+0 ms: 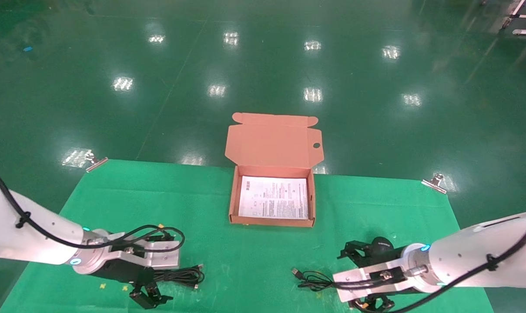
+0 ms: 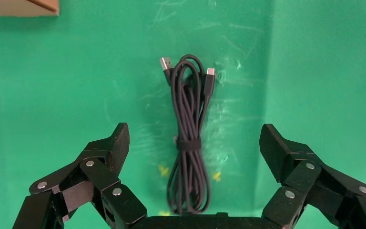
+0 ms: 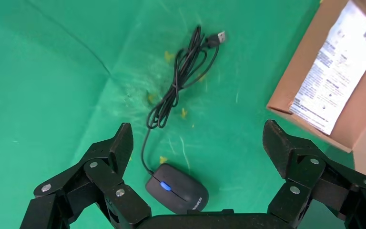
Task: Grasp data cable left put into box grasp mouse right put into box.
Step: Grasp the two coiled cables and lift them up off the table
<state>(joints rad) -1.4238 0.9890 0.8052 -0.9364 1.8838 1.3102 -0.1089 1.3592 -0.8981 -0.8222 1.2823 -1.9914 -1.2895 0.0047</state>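
Neither item has been packed. The box (image 1: 272, 198) stands open at the far middle of the bench (image 1: 115, 195), its lid flap raised, holding only a white printed sheet (image 1: 273, 197).

The data cable (image 2: 190, 143), a thin matt black bundle cinched by a strap with small silvery plugs at one end, lies flat on the green cloth. The left gripper (image 2: 194, 148) hovers over it with fingers spread wide, not touching.

The mouse (image 3: 177, 188), a smooth black oval with a blue wheel, rests at the bench's near right, its cord (image 3: 181, 78) loosely coiled beside it. The right gripper (image 3: 198, 148) is poised above, spread wide and empty.

Judgement: both grasps and both placements remain. The cloth looks scuffed and creased.
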